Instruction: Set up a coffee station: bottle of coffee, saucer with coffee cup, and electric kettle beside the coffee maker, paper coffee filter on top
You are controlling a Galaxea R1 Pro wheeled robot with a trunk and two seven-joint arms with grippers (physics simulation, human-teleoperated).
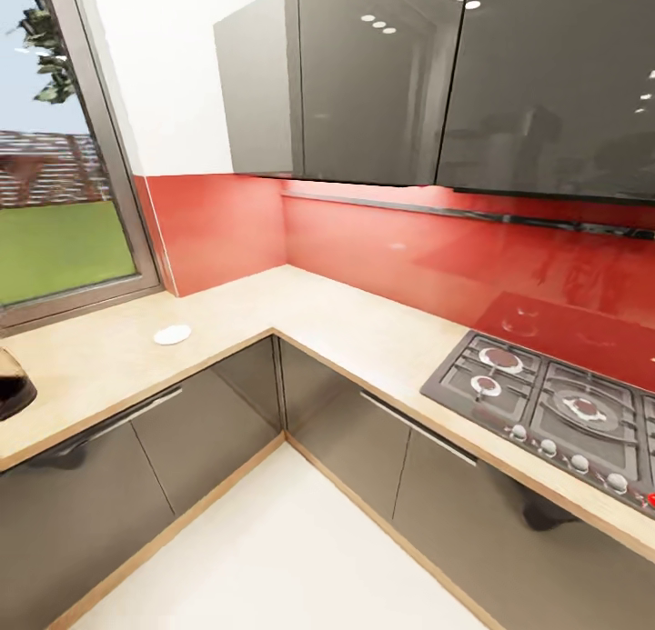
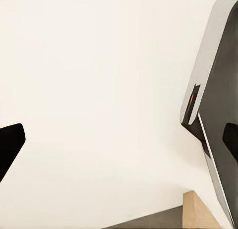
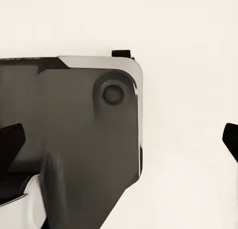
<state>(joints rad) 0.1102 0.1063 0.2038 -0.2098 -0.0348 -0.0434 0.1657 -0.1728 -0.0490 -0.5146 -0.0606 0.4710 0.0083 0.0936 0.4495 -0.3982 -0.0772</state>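
Saucer [image 1: 172, 335] lies alone on our kitchen countertop [image 1: 364, 330] near the window corner, well ahead of both hands, waiting for its cup. At the head view's left edge a dark rounded glass body [image 1: 13, 389] is cut off; we judge it the kettle. Our left gripper [image 2: 119, 140] and right gripper [image 3: 119, 140] hang spread wide over pale floor, holding nothing.

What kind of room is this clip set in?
A home kitchen, by the look of it: an L-shaped wood-grain countertop over glossy grey cabinets, a gas hob set in it, and a red backsplash.
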